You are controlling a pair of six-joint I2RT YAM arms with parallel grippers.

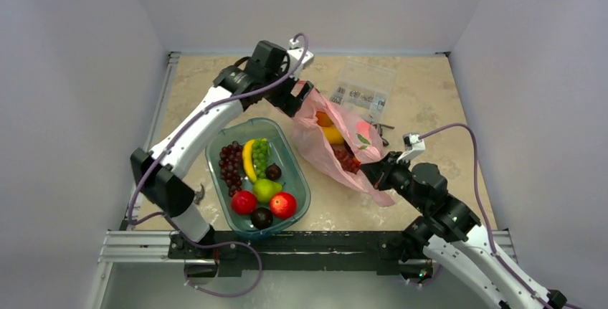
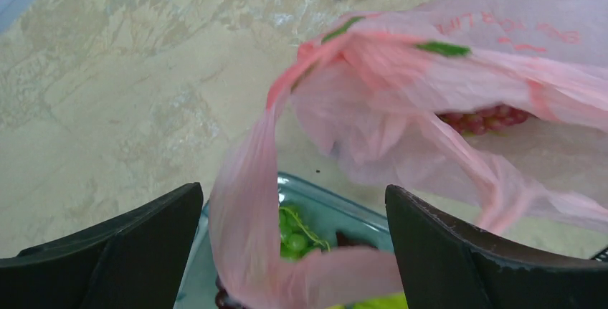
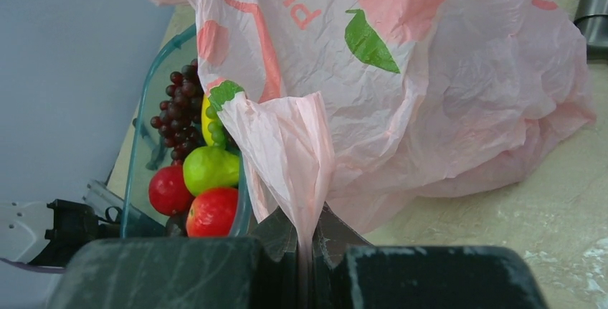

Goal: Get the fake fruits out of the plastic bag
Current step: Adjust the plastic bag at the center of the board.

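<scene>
The plastic bag [image 3: 459, 72] was pinched tight by the right gripper [image 3: 310, 226]. The left gripper [image 2: 292, 201] was held wide open around its handle.

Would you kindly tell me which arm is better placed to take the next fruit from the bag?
Left, probably: the left gripper is open at the mouth of the bag, where fruits show; the right gripper is shut on a fold of the bag.
</scene>
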